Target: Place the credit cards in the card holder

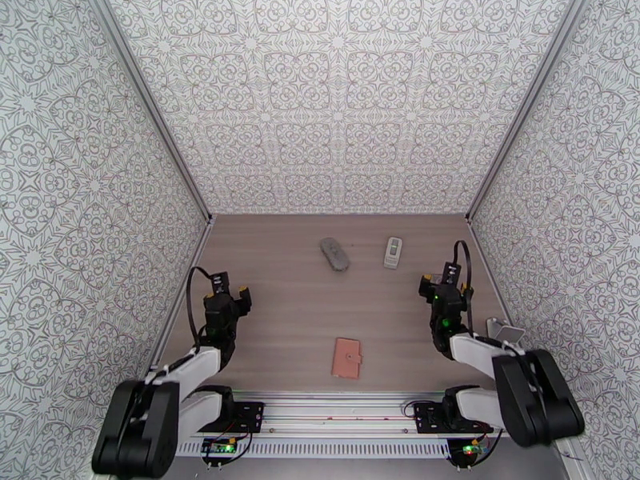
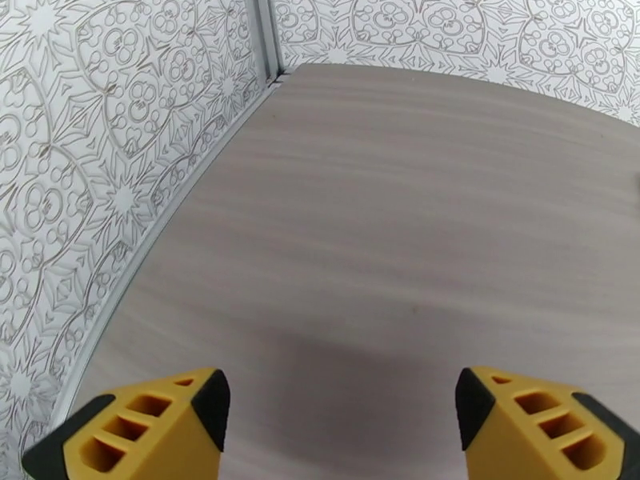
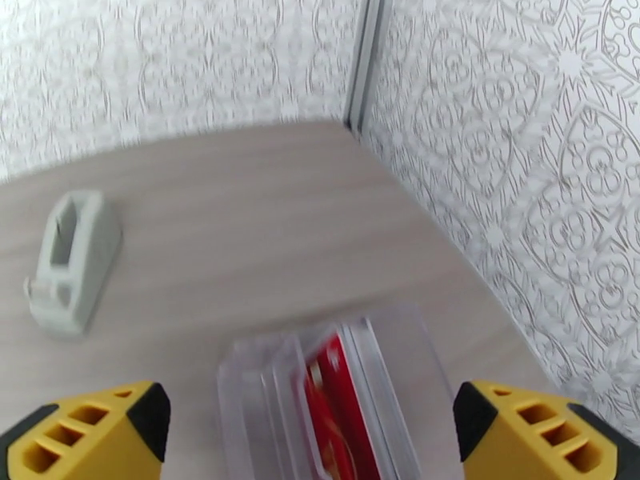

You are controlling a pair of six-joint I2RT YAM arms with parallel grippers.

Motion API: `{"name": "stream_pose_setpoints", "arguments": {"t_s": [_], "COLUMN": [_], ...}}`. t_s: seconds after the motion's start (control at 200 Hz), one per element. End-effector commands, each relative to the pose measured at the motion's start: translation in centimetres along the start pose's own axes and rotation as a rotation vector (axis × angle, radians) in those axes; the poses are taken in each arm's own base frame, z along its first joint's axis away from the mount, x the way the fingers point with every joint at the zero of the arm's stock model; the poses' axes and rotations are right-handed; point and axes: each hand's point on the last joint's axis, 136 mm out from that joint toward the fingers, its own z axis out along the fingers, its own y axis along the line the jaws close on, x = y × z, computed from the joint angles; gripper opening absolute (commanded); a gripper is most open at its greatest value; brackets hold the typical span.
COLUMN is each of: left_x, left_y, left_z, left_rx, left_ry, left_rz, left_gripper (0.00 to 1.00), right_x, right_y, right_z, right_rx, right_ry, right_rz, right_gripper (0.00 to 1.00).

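Now both arms sit low at the near side of the table. The left gripper is wide apart and holds nothing, with bare table under it on the left side. The right gripper is also spread wide and holds nothing. It hangs just over a clear box that lies on the right side, close to the right wall. A red card stands on its edge inside the box. The picture is blurry there, so there may be more cards behind it. A pink wallet lies shut in the near middle, between the two arms. Far from it lie a grey pouch and, to its right, a small grey stand.
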Motion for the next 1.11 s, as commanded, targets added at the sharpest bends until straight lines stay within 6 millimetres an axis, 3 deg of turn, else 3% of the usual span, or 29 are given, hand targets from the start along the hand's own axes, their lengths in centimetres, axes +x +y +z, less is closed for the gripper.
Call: {"name": "stream_pose_setpoints", "arguments": {"t_s": [0.0,0.145,0.245,0.29,0.355,0.395,1.1], "left_x": [-4.9,-3.4,-2.8,-2.9,-2.6,-2.8,-2.8], "left_y": [-0.5,-1.7,-2.6,-3.0,-3.0,-2.6,-2.8], "left_z": [1.0,3.1,4.1,4.5,5.3,5.3,5.2], "left_rx": [0.072,0.107,0.135,0.135,0.135,0.135,0.132], "left_ry": [-0.190,-0.241,-0.131,-0.137,-0.066,-0.084,-0.084], "left_rz": [-0.037,0.011,0.041,0.064,0.053,0.040,0.047], "left_gripper": [0.81,0.82,0.84,0.88,0.95,0.99,0.99], "right_x": [-2.1,-1.6,-1.0,-0.9,-0.8,-0.8,-0.9], "right_y": [1.7,2.4,2.8,3.3,2.5,2.5,3.1], "right_z": [-0.3,0.2,1.2,1.8,2.2,2.2,2.1], "right_rx": [-0.116,-0.144,-0.137,-0.146,-0.145,-0.146,-0.181], "right_ry": [-0.108,-0.155,-0.074,-0.052,-0.029,-0.028,-0.033], "right_rz": [0.016,0.010,-0.011,-0.026,0.012,0.013,-0.004], "right_gripper": [0.98,0.99,0.99,0.99,0.99,0.99,0.99]}}
